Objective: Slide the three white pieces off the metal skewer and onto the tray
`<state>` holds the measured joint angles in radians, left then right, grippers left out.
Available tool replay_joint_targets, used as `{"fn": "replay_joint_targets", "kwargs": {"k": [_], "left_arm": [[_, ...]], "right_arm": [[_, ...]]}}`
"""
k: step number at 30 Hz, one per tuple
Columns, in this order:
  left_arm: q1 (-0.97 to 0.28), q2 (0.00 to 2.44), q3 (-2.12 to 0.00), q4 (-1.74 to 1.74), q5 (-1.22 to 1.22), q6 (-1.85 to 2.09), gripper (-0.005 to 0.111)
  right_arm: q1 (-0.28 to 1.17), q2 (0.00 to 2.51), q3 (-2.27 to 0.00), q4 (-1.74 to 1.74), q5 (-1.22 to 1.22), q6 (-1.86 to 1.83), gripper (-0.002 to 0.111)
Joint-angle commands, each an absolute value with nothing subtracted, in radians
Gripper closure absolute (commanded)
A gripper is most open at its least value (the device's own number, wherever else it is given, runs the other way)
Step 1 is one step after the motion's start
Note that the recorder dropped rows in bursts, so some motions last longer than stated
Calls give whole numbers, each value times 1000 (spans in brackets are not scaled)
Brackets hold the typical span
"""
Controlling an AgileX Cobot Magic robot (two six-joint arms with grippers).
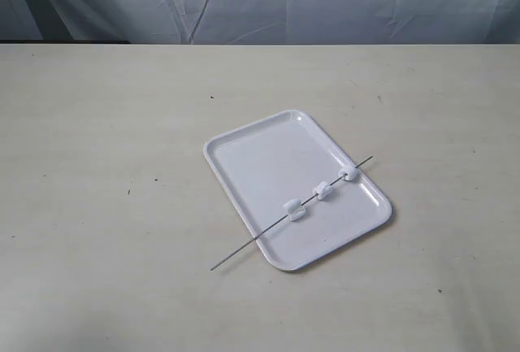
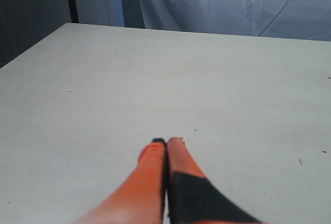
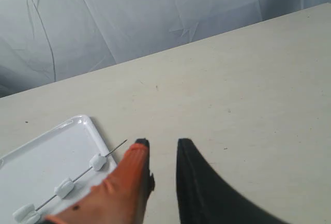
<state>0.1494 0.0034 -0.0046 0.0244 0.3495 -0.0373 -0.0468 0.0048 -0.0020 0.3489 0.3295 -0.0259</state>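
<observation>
Wide pale table (image 1: 97, 206) fills the scene, with a creased grey-blue cloth backdrop (image 1: 325, 2) hanging behind its far edge.

On to the tray (image 1: 260, 157): glossy white, rounded corners, lying flat right of centre on the table. In the exterior view its long axis runs from upper left to lower right.

Across it lies the metal skewer (image 1: 244, 247), and here's the key line: it runs diagonally from lower left to upper right, roughly crosswise to the tray's length, over the tray's nearer half. The lower-left end sticks out well past the rim over bare table; the upper-right end pokes just beyond the opposite rim.

The left gripper (image 2: 166, 142) has its orange fingers pressed flat together with nothing between them, above empty tabletop.

The right gripper (image 3: 163, 142) has its fingers parted with a clear gap and nothing in it. It is held high above the table, well away from the skewer and the tray, not touching either.

Smallest last: the three white pieces, all threaded on the rod and all over the tray. The first piece (image 1: 295, 210) sits about mid-rod, the second piece (image 1: 323, 190) is a little further up, and the third piece (image 1: 348, 175) is right against the tray's right-hand rim. Small gaps separate them.
</observation>
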Motion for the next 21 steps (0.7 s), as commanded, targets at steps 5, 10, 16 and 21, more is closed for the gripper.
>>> {"fn": "replay_joint_targets", "kwargs": {"k": [5, 10, 16, 21], "left_arm": [[146, 0, 0, 27, 337, -43, 107], [146, 0, 0, 27, 337, -43, 107], [146, 0, 0, 148, 337, -42, 107], [146, 0, 0, 191, 337, -42, 107]], "right_arm": [[-47, 0, 0, 347, 320, -27, 89], [-47, 0, 0, 347, 320, -27, 89], [-47, 0, 0, 347, 320, -27, 89], [-47, 0, 0, 347, 320, -27, 89]]}}
